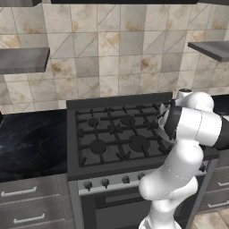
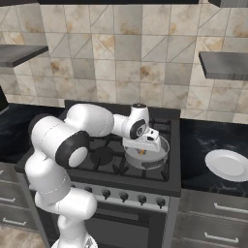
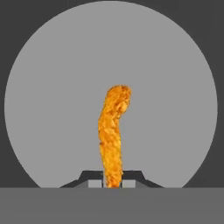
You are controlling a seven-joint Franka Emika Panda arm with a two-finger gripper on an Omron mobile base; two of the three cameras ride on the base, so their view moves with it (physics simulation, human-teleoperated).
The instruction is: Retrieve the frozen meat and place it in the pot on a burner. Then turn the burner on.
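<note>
The frozen meat (image 3: pixel 113 131), a long orange-yellow strip, hangs between my fingertips over the pale round inside of the pot (image 3: pixel 52 109). My gripper (image 3: pixel 112 183) is shut on its near end. In the right base view the grey pot (image 2: pixel 160 156) sits on the front right burner of the stove, with the hand pointing down into it. There my gripper (image 2: pixel 142 148) sits just inside the rim, and a bit of orange meat (image 2: pixel 141 152) shows under it. In the left base view my own arm hides the pot.
The black gas stove (image 1: pixel 112 134) has a row of knobs (image 2: pixel 124 196) along its front panel. A white plate (image 2: pixel 226 164) lies on the dark counter to the right. Grey wall shelves (image 2: pixel 224 65) hang at both sides above the counter.
</note>
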